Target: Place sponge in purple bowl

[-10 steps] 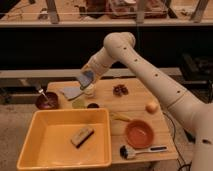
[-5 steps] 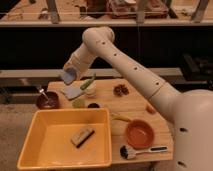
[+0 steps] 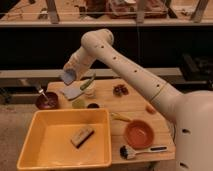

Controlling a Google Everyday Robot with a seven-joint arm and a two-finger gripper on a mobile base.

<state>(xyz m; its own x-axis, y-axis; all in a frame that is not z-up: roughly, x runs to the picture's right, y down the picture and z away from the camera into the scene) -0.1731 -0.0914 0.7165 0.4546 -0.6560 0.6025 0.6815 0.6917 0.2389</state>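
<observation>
My gripper (image 3: 70,71) hangs above the left part of the wooden table, shut on the sponge (image 3: 68,77), a small flat blue-grey pad held in the air. The purple bowl (image 3: 46,102) stands at the table's far left edge, lower left of the gripper, with a metal utensil (image 3: 41,91) leaning in it. The sponge is above and to the right of the bowl, apart from it.
A grey-blue cloth (image 3: 72,92) lies under the gripper beside a green item (image 3: 88,82). A yellow bin (image 3: 50,155) at the front left holds a tan block (image 3: 81,136). An orange bowl (image 3: 138,133), a brush (image 3: 135,150) and an orange fruit (image 3: 150,108) stand to the right, a dark cup by the bin's far edge.
The arm has swung left with the sponge, from over the cloth towards the purple bowl's side of the table.
</observation>
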